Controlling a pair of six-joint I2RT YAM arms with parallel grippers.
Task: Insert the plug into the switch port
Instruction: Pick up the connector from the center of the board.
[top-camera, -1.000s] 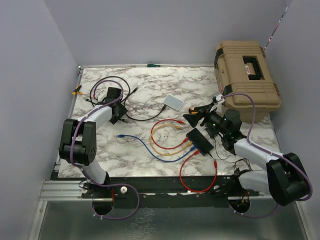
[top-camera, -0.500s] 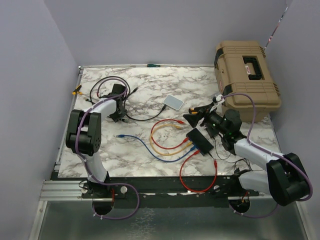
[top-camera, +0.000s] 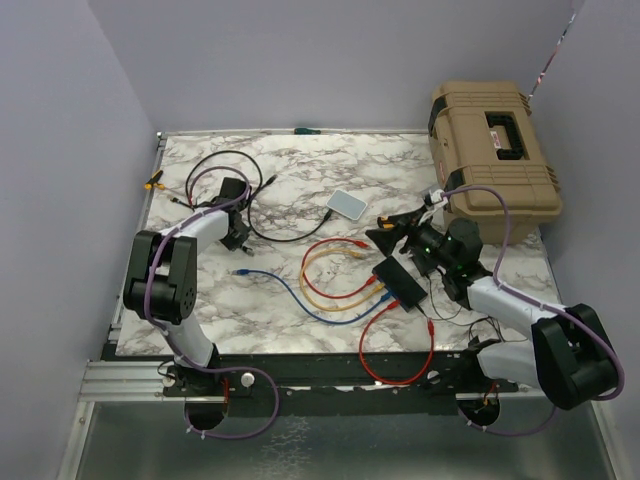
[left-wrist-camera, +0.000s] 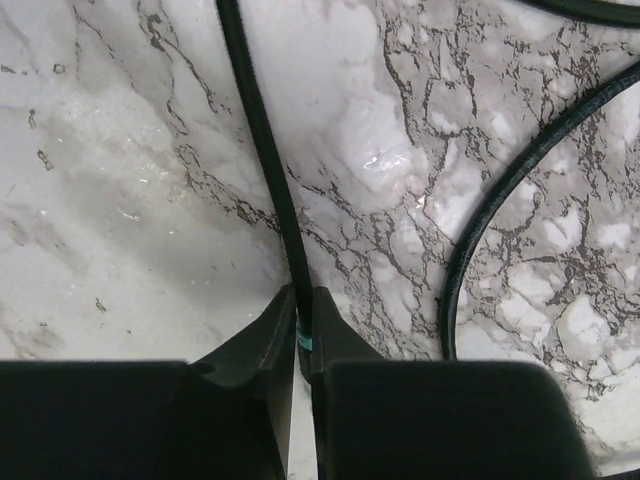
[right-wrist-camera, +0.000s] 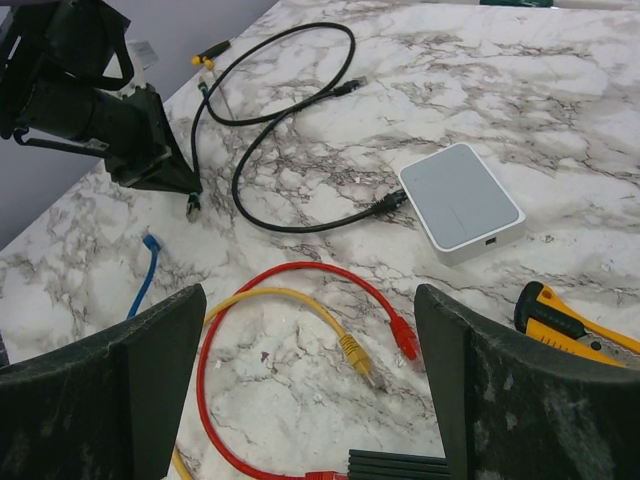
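The switch (top-camera: 398, 282) is a flat black box lying right of centre; only its edge (right-wrist-camera: 398, 467) shows at the bottom of the right wrist view. My left gripper (top-camera: 237, 241) is shut on a black cable (left-wrist-camera: 262, 130) at a teal band, low over the marble at the far left. It also shows in the right wrist view (right-wrist-camera: 188, 188), with the cable's plug end (right-wrist-camera: 192, 210) just below its tips. My right gripper (right-wrist-camera: 310, 385) is open and empty, hovering over a yellow plug (right-wrist-camera: 355, 355) and a red plug (right-wrist-camera: 403, 338), just behind the switch.
A grey-white rounded box (top-camera: 348, 205) lies mid-table. A tan case (top-camera: 492, 150) stands at the back right. Red, yellow and blue cables (top-camera: 330, 285) loop left of the switch, with a blue plug (right-wrist-camera: 150, 243). A yellow-black tool (right-wrist-camera: 560, 315) lies at the right.
My left arm has shifted a little, forward then back, with the black cable in its jaws, and the cable's loop has changed shape. The right arm has not moved.
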